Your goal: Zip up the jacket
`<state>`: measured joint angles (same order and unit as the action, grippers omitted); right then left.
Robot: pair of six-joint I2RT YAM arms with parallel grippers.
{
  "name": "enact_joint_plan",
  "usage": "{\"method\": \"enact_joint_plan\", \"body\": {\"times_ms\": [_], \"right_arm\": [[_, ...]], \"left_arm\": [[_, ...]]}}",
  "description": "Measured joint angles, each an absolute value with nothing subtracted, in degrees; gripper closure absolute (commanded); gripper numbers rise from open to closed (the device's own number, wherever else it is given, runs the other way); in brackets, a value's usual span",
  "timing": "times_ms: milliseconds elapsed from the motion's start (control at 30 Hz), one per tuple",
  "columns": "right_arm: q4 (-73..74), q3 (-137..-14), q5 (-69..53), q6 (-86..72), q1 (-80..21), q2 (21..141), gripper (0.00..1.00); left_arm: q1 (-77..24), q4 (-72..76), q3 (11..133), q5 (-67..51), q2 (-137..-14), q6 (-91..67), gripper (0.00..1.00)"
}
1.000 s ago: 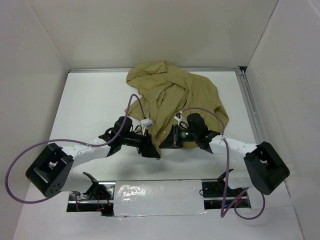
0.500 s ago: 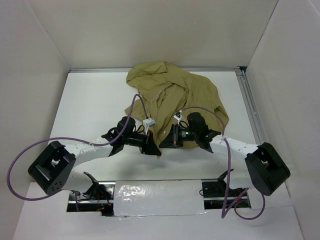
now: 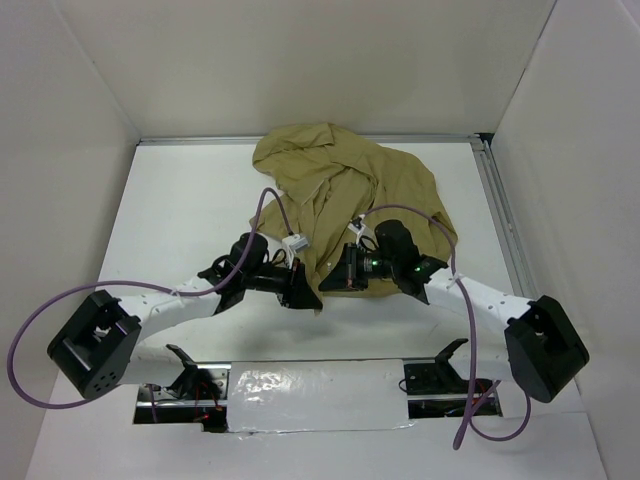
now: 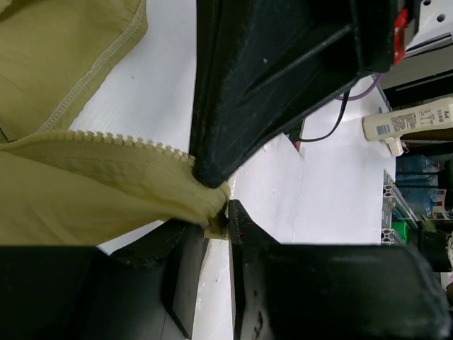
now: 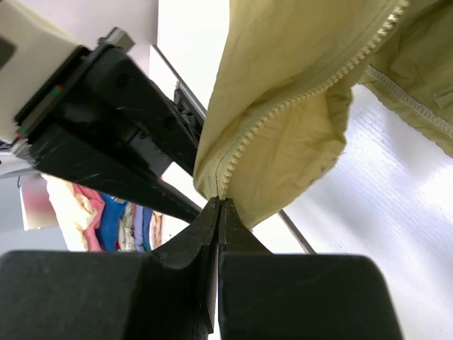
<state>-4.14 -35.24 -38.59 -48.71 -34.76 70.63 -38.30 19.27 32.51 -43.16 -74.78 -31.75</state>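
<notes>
While both are clamping jacket (image 3: 350, 190) hem, left end effector (image 3: 306, 297) sitting 8 o'clock of right end effector (image 3: 336, 282); zipper (image 5: 311, 88) probably running toward 12.

Soft matt khaki cloth on the jacket (image 3: 350, 190), finely creased, with stitched hems and pale, dull zipper teeth (image 5: 297, 99). Hard black matt plastic, faintly scuffed, on the left end effector (image 4: 221, 195) and right end effector (image 5: 219, 204). Smooth white surface (image 3: 190, 200), slightly glossy. Sleek purple rubbery cable (image 3: 15, 350). Crinkled shiny silvery strip (image 3: 300, 385) along the near edge.
</notes>
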Motion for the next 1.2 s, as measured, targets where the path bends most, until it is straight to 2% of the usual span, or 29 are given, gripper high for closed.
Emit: {"method": "enact_joint_plan", "body": {"times_ms": [200, 467, 600, 700, 767, 833, 1000, 1133, 1200], "right_arm": [[-3.95, -35.38, -37.85, -48.93, -36.67, 70.11, 1.0], [-2.5, -35.68, -36.84, -48.88, -36.86, 69.93, 1.0], [-2.31, -35.68, -36.86, -48.82, -36.86, 69.89, 1.0], [-2.26, -35.68, -36.86, -48.71, -36.86, 69.87, 1.0], [-2.09, -35.68, -36.88, -48.66, -36.86, 69.82, 1.0], [-1.93, -35.68, -36.82, -48.51, -36.86, 69.65, 1.0], [-1.61, -35.68, -36.8, -48.25, -36.49, 69.43, 1.0], [-0.54, -35.75, -36.8, -47.46, -35.66, 69.43, 1.0], [0.56, -36.07, -36.84, -46.89, -35.44, 69.43, 1.0]], "left_arm": [[-38.39, 19.29, 32.82, -43.79, -75.46, -31.99, 0.72], [-38.41, 18.96, 33.01, -43.18, -74.39, -31.9, 0.65], [-38.41, 18.39, 33.01, -42.17, -72.64, -31.77, 0.64], [-38.41, 18.2, 33.01, -41.6, -72.53, -31.75, 0.71], [-38.41, 17.8, 33.01, -41.47, -72.53, -31.68, 0.8], [-38.41, 17.47, 33.01, -41.32, -72.53, -31.68, 0.83], [-38.44, 17.52, 33.01, -41.69, -72.51, -31.62, 0.81], [-38.57, 17.04, 32.99, -41.65, -71.7, -31.38, 0.65], [-38.79, 16.84, 32.88, -41.65, -70.87, -31.38, 0.62]]}}
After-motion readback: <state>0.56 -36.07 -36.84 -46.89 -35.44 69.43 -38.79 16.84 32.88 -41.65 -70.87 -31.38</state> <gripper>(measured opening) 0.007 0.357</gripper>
